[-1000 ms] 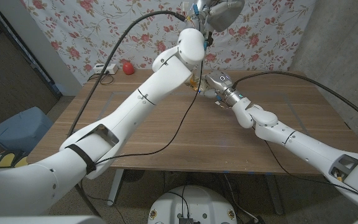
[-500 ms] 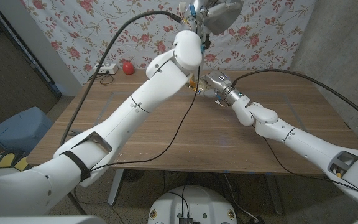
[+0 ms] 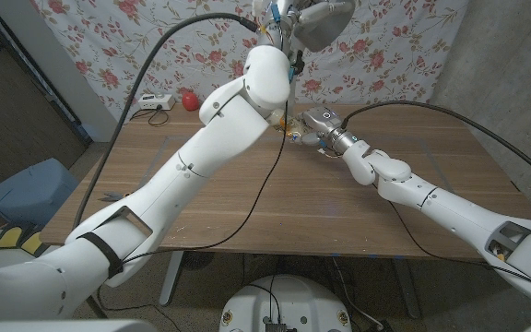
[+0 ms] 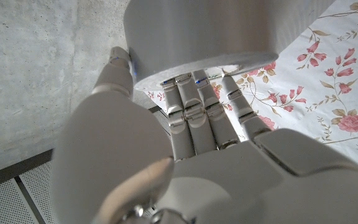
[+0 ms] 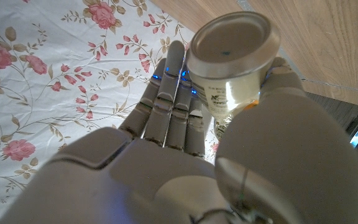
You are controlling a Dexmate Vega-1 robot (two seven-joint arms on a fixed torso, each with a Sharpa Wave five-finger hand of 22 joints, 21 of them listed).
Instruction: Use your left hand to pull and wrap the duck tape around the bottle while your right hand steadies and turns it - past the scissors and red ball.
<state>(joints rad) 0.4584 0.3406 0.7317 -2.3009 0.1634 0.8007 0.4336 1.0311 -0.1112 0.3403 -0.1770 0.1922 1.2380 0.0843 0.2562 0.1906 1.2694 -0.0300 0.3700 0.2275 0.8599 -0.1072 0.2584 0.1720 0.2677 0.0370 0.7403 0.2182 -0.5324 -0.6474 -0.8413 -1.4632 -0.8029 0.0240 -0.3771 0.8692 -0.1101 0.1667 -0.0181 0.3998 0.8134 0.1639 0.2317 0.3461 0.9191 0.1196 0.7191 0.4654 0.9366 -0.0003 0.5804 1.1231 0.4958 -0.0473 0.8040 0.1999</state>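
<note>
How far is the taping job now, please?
Done: the left hand holds the tape roll raised high; the right hand grips the bottle. In hand: pulling tape out, it seems. Left: I cannot tell whether any wrap is on the bottle yet.

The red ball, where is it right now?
In the head view the red ball sits at the table's far left edge, by the flowered wall, next to a white box with a cable.
</note>
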